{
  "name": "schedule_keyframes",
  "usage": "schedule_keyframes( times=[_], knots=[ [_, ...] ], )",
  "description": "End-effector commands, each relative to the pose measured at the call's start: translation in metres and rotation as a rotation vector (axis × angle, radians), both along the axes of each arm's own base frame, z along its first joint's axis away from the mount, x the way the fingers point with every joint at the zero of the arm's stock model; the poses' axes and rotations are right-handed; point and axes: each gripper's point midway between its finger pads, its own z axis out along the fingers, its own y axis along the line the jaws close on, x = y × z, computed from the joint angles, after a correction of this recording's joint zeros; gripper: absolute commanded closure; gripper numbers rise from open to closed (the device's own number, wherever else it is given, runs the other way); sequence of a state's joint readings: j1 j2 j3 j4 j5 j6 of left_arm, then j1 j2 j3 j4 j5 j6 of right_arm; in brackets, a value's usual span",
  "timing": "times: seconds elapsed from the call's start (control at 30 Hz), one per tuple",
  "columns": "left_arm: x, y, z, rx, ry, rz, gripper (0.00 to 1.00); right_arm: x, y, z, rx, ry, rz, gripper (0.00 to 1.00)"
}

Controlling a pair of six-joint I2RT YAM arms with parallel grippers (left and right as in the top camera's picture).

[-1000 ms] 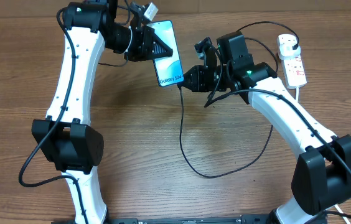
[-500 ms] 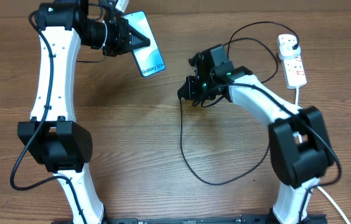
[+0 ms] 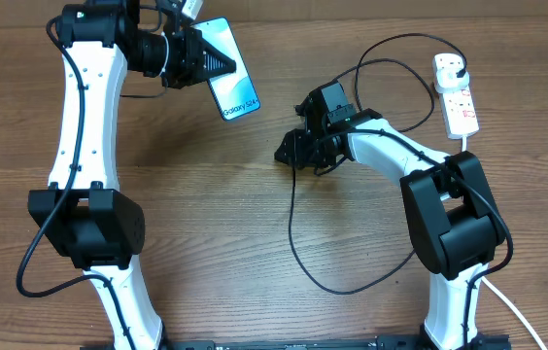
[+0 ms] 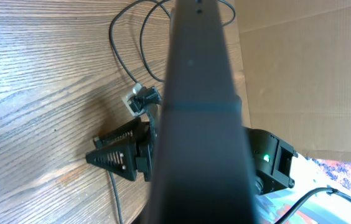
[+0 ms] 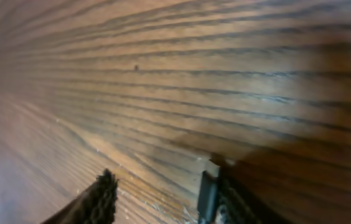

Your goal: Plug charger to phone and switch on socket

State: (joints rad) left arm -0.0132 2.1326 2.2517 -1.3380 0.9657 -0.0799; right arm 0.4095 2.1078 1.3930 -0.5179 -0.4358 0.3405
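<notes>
My left gripper (image 3: 214, 66) is shut on the top end of the phone (image 3: 234, 87) and holds it in the air at the back left, blue screen facing up. In the left wrist view the phone's dark edge (image 4: 200, 124) fills the middle. My right gripper (image 3: 286, 153) sits low over the table right of the phone, apart from it. Its jaws are open, with the cable's plug between the fingers (image 5: 98, 200). The charger cable (image 3: 291, 224) runs from that gripper, loops across the table and goes back to the plug (image 3: 450, 65) in the white socket (image 3: 457, 99).
The cable loop (image 3: 347, 288) lies on the table between the two arm bases. A thick white cord (image 3: 509, 311) runs off at the front right. Cardboard (image 4: 312, 74) stands beyond the table's edge.
The left arm has carried the phone left and back, away from the cable's end. The right arm has folded in and dropped toward the table, and its jaws have just opened.
</notes>
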Motion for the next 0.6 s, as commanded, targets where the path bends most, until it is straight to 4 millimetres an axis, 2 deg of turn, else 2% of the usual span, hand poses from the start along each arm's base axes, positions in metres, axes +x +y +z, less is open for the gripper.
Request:
schedule_keyframes(
  times=[0.0, 0.23, 0.33, 0.47, 0.57],
  knots=[
    [-0.007, -0.007, 0.021, -0.047, -0.028, -0.018, 0.96, 0.001, 0.002, 0.005, -0.012, -0.007, -0.002, 0.46],
    [-0.007, -0.007, 0.020, -0.047, -0.025, -0.018, 0.96, -0.016, -0.006, -0.003, -0.047, 0.093, -0.033, 0.46],
    [-0.007, -0.007, 0.020, -0.047, -0.025, -0.018, 0.96, -0.021, -0.018, -0.009, -0.110, 0.132, -0.090, 0.46],
    [-0.007, -0.007, 0.020, -0.047, -0.025, -0.018, 0.96, -0.004, -0.042, -0.016, -0.239, 0.073, -0.202, 0.55],
    [-0.007, -0.007, 0.020, -0.047, -0.025, -0.019, 0.96, 0.009, -0.057, -0.018, -0.322, 0.009, -0.255, 0.52]
  ],
)
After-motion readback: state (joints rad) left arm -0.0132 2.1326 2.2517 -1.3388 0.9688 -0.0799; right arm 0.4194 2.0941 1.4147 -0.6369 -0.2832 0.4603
